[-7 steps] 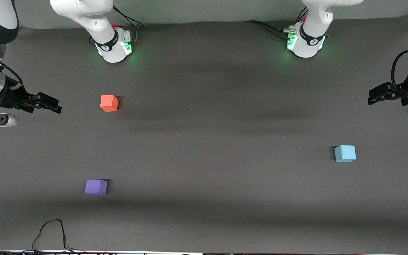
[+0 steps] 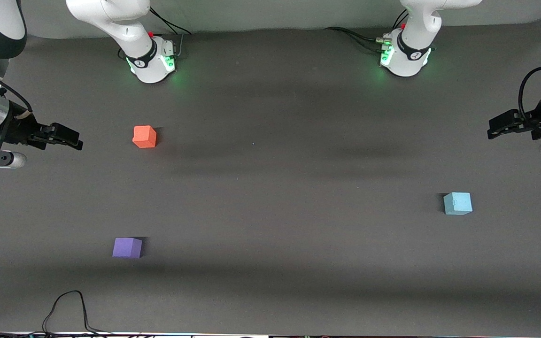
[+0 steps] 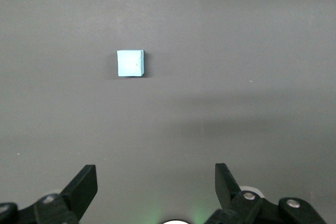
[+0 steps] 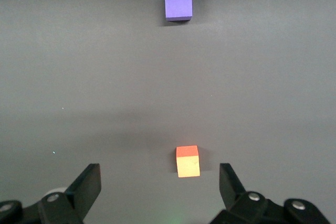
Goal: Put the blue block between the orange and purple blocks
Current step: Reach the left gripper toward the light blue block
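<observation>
The pale blue block (image 2: 457,203) (image 3: 130,63) lies alone on the dark table toward the left arm's end. The orange block (image 2: 144,136) (image 4: 187,161) sits toward the right arm's end, and the purple block (image 2: 127,247) (image 4: 178,3) lies nearer the front camera than it. A wide bare gap separates those two. My left gripper (image 2: 498,127) (image 3: 156,187) hangs open and empty above the table edge at its own end, well apart from the blue block. My right gripper (image 2: 66,137) (image 4: 160,184) hangs open and empty beside the orange block, not touching it.
Both arm bases (image 2: 150,61) (image 2: 404,58) stand at the table's edge farthest from the front camera. A black cable (image 2: 66,310) loops over the table edge nearest the front camera, toward the right arm's end.
The right arm has shifted very slightly; the blocks and the left arm have not moved.
</observation>
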